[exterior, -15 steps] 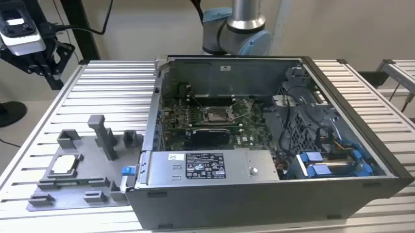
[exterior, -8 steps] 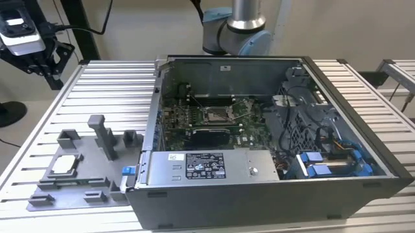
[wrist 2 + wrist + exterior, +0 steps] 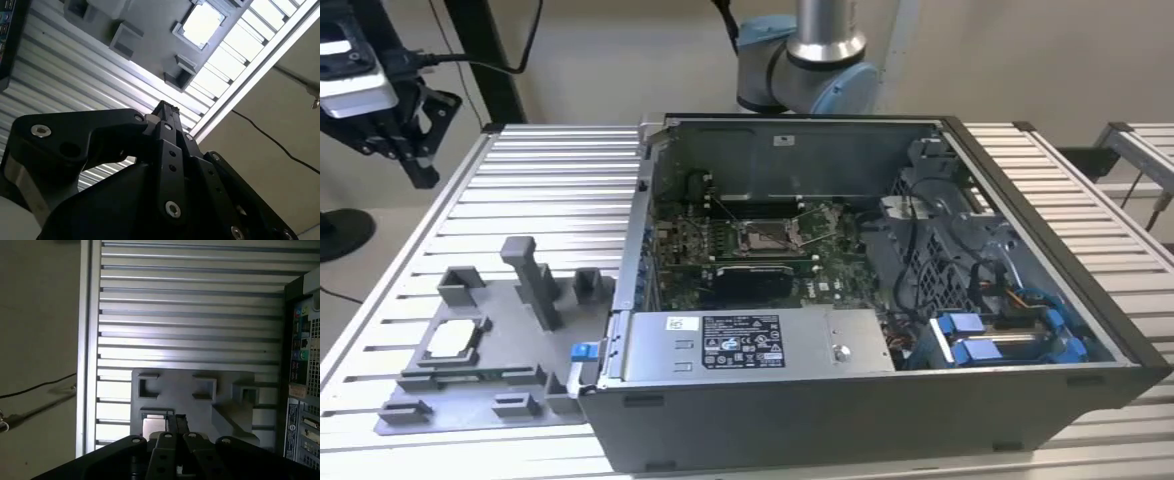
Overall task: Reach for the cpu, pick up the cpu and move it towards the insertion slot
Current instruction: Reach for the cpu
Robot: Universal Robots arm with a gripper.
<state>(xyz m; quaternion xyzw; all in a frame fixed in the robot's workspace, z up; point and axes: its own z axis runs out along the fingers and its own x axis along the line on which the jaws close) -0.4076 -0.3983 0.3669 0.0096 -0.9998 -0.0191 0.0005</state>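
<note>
Slatted table (image 3: 547, 170). Open computer case (image 3: 854, 340) on it, grey fixture plate (image 3: 467, 390) just beside.

My gripper (image 3: 165, 106) hangs high, well apart from the plate, fingers pressed together, holding nothing.

Insertion slot (image 3: 767, 237) sits deep inside the case. Cpu (image 3: 454, 340) lies flat in a plate pocket.

Risks, my read:
- Descending closed would jab the chip.
- Pocket walls leave little edge to pinch.
- The case wall could clip the carry.

Arm tube (image 3: 827, 20): brushed silver cylinder, up at the back there.
Joint (image 3: 807, 80): rounded housing, grey body, and look, a pale blue cap.
Wrist block (image 3: 350, 80): white-and-grey box over black hardware.
Cable (image 3: 474, 62): thin, black, coming off the wrist.
Gripper (image 3: 165, 106): matt black all over, flat bar links, narrow fingers.
Screws (image 3: 41, 131): bright silver round heads dotted along those links in both wrist views.
</note>
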